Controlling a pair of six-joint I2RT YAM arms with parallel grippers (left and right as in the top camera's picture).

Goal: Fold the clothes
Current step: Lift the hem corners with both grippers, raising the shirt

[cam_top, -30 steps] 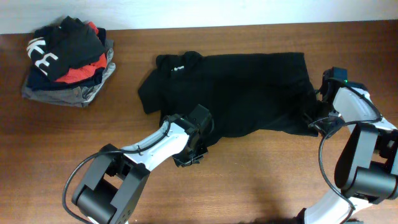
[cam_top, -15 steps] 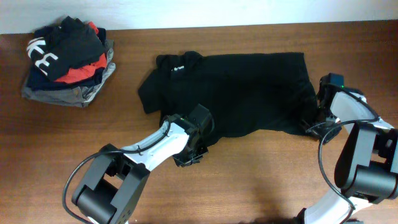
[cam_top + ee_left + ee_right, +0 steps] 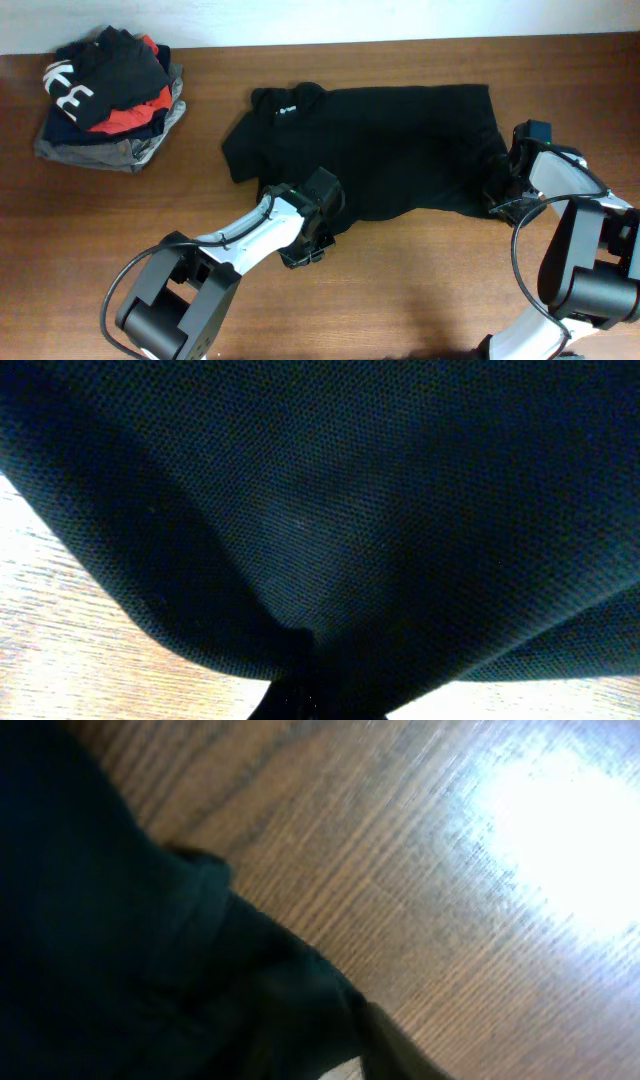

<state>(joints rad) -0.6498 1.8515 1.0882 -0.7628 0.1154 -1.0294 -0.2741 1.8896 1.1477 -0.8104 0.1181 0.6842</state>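
**A:** Start closest in. What is the left gripper (image 3: 318, 226) doing?

**B:** It sits on the lower edge of the clothes (image 3: 390, 150), just left of frame centre. In its wrist view the black fabric funnels down into a pinch at the bottom of the picture, so I read it as clamped on that near edge.

**A:** And the right gripper (image 3: 500, 192)?

**B:** It is at the garment's lower right corner, at the right of the frame. Its wrist view shows dark cloth against the bare table (image 3: 480, 920), but the fingers are too dim to read. I can't tell whether it has the cloth or not.

**A:** How does the top lie from them?

**B:** Its long axis runs left to right across the middle of the frame, collar end to the left. Both grippers are on the lower long edge, and the body spreads away from them toward the top of the frame. A fold would likely carry that edge up and over.

**A:** Anything beyond?

**B:** A pile of folded garments (image 3: 105, 100) sits in the upper left corner, well apart from the top.
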